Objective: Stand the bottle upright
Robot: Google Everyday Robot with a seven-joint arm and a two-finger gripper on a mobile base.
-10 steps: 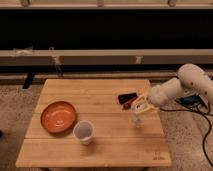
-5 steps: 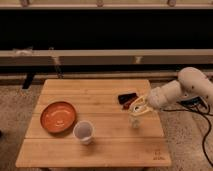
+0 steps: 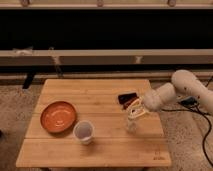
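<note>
The small clear bottle (image 3: 131, 123) is held upright by my gripper above the wooden table (image 3: 95, 150), right of the middle. My gripper (image 3: 136, 111) is at the bottle's top, on the end of the white arm (image 3: 185, 90) that reaches in from the right. The contact between the gripper and the bottle's neck is hard to make out.
A white cup (image 3: 83, 132) stands left of the bottle near the front. An orange plate (image 3: 58, 116) lies at the left. A dark red-and-black flat object (image 3: 127, 98) lies just behind the gripper. A dark low wall and a ledge run behind the table.
The gripper has dipped slightly lower with the bottle. The bottle stays upright but has moved a little left and toward the front. Cup and plate have not moved.
</note>
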